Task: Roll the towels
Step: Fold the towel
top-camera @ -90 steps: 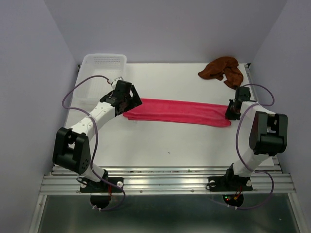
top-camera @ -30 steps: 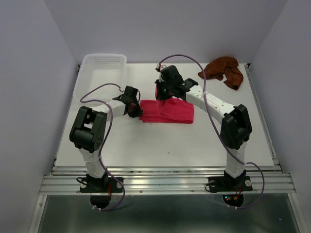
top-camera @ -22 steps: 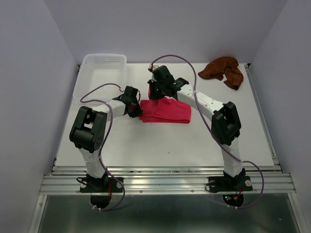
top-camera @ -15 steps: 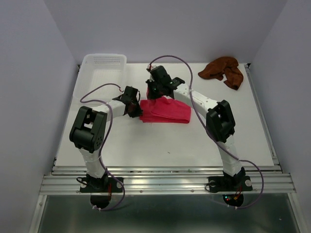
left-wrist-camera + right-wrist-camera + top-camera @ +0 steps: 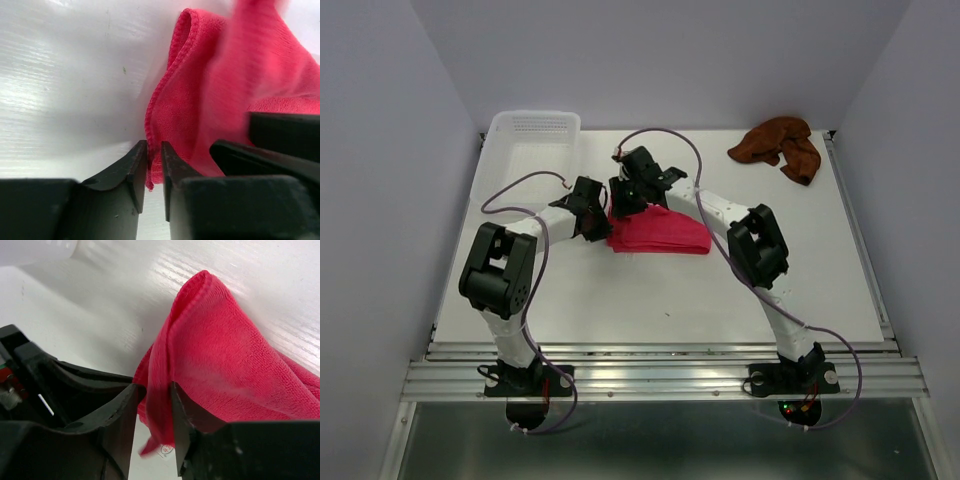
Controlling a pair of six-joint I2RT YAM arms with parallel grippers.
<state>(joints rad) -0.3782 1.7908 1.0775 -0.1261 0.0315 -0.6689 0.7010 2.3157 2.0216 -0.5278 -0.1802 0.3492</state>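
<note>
The pink towel [image 5: 665, 235] lies folded in half at the middle of the table [image 5: 620, 290]. My left gripper [image 5: 603, 222] is low at the towel's left end. In the left wrist view its jaws [image 5: 154, 150] are slightly open around the pink towel's hem [image 5: 172, 115]. My right gripper [image 5: 620, 200] hovers just above that same end. In the right wrist view it [image 5: 156, 390] is open, with a blurred fold of the pink towel [image 5: 220, 365] hanging loose between its fingers. The brown towel [image 5: 780, 145] lies crumpled at the far right corner.
A translucent white basket [image 5: 525, 140] stands at the far left corner. The two grippers are close together, and the right one's black fingers [image 5: 280, 135] show in the left wrist view. The right arm reaches across the table's middle.
The right gripper carried the towel's right end leftward over the left end, folding it in half. Its jaws have now opened and the cloth is slipping out. The left arm lowered its gripper toward the table.
</note>
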